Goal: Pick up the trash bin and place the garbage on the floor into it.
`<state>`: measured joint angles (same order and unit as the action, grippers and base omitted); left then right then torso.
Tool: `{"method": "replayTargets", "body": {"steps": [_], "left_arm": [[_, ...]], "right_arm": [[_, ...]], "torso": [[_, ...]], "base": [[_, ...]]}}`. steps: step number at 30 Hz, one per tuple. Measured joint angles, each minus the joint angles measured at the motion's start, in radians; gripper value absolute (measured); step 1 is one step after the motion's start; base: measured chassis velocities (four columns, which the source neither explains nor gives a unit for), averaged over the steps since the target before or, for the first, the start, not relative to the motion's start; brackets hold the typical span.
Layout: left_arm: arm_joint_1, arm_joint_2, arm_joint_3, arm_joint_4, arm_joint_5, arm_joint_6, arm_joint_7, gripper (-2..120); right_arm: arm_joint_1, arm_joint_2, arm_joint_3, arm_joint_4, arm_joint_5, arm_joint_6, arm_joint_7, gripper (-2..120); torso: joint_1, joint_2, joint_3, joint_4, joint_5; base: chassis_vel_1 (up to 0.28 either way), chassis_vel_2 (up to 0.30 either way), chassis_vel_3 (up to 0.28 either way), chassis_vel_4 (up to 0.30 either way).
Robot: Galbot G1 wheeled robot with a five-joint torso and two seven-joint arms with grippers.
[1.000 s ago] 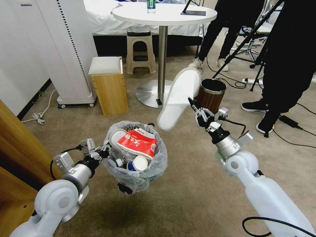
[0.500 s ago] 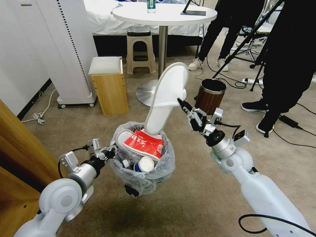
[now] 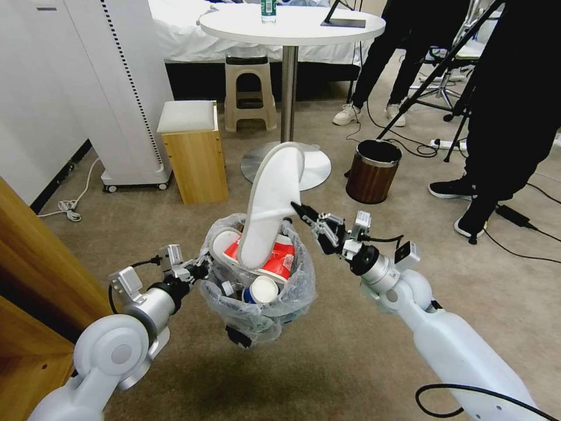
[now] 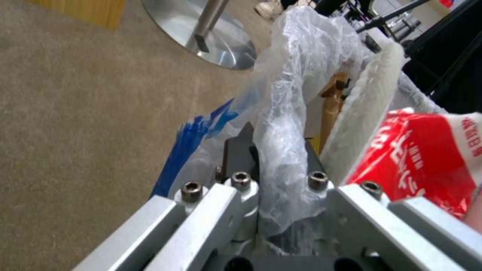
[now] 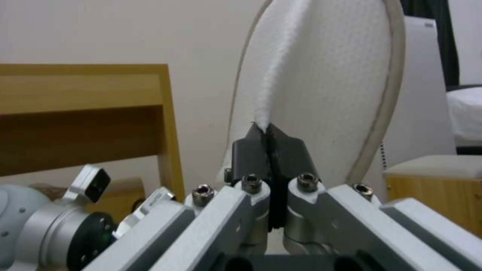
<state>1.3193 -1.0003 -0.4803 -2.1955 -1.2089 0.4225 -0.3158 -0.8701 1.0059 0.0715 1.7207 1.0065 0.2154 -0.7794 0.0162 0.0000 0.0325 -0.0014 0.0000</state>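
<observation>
The trash bin point(image 3: 257, 310), lined with a crinkly plastic bag, hangs above the beige carpet floor point(image 3: 350, 356). My left gripper point(image 3: 197, 270) is shut on its rim; in the left wrist view that gripper point(image 4: 275, 150) pinches the trash bin's bag point(image 4: 296, 94). Garbage fills it: a red wrapper point(image 3: 281, 263), a blue-white cup point(image 3: 261, 289). A white slipper point(image 3: 270, 202) stands nearly upright with its lower end in the bin. My right gripper point(image 3: 299, 209) is shut on the slipper's edge; the right wrist view shows that gripper point(image 5: 267, 130) clamped on the slipper point(image 5: 321, 82).
A brown wood-grain bin point(image 3: 373, 171) stands on the carpet to the right. A round pedestal table point(image 3: 292, 26), a plastic stool point(image 3: 250, 90) and a wooden box stool point(image 3: 193, 149) lie ahead. Wooden furniture point(image 3: 35, 275) is at my left. People's legs, a tripod and cables occupy the right.
My right gripper has carried the slipper down and left, from beside the bin to standing with its lower end inside it. The left arm has brought the bin slightly right.
</observation>
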Motion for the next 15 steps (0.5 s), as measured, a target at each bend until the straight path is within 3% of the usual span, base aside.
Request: {"method": "replayTargets", "body": {"steps": [10,11,15], "left_arm": [[0.002,-0.001,-0.004,0.003,0.006,0.0,0.002,3],[0.002,0.0,-0.005,0.004,0.008,0.0,0.003,3],[0.003,0.0,-0.007,0.004,0.012,0.0,0.005,3]], "right_arm": [[-0.008,-0.002,-0.002,0.0,0.005,-0.029,-0.038,0],[-0.01,-0.002,-0.001,-0.001,0.005,-0.03,-0.046,10],[-0.017,-0.005,0.003,0.0,0.012,-0.039,-0.063,25]], "torso": [[0.0,0.0,0.0,0.0,0.0],[0.0,0.0,0.0,0.0,0.0],[0.0,0.0,0.0,0.0,0.0]], "base": [[0.0,0.0,0.0,0.0],[0.0,0.0,0.0,0.0],[0.0,0.0,0.0,0.0]]}}
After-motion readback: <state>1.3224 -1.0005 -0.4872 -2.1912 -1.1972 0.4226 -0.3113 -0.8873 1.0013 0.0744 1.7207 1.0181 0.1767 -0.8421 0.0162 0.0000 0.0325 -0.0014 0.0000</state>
